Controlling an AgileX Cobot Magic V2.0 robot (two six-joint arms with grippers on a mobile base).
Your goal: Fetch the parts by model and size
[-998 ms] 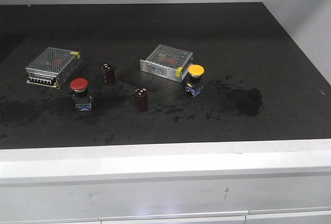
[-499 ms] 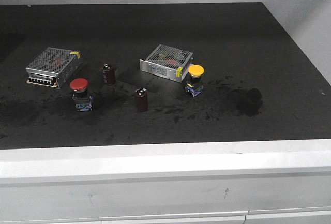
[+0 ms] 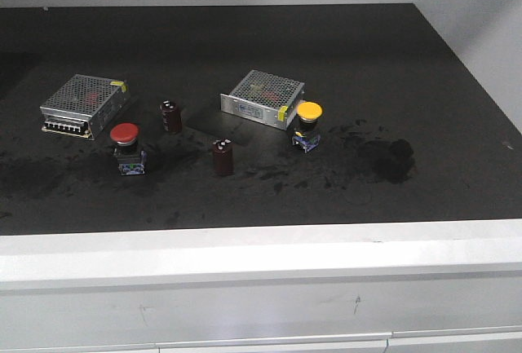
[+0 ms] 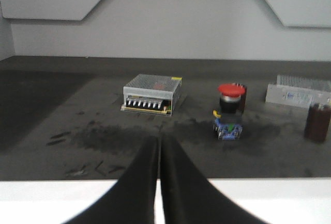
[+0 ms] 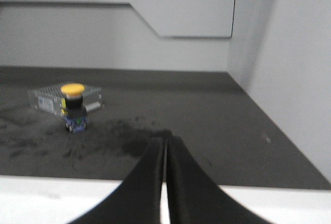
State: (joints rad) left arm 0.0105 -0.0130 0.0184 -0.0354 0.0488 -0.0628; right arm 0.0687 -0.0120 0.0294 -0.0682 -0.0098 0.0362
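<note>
Nothing on the counter point(image 3: 342, 51) has moved over the last second: we see both switches, both perforated metal boxes and both capacitors where they were, and no arm has entered the front view.

The red-capped push-button switch point(image 3: 126, 147) stands upright at about 9 o'clock from the nearer dark red capacitor point(image 3: 223, 158), just at 5 o'clock of the left-hand silver box point(image 3: 86, 105). The yellow-capped push-button switch point(image 3: 307, 125) stands at 2 o'clock from that capacitor, right beside the corner of the second silver box point(image 3: 263, 99). The other capacitor point(image 3: 171, 116) sits between the two boxes.

In each wrist view the jaws are pressed together, only a thin slit between them, holding nothing, and they hang over the counter's pale front edge. From the left jaws the red switch lies ahead at about 1 o'clock; from the right jaws the yellow one lies at about 10 o'clock, well apart.

We judge the fetch not yet begun: both arms must spread their jaws and reach in.
</note>
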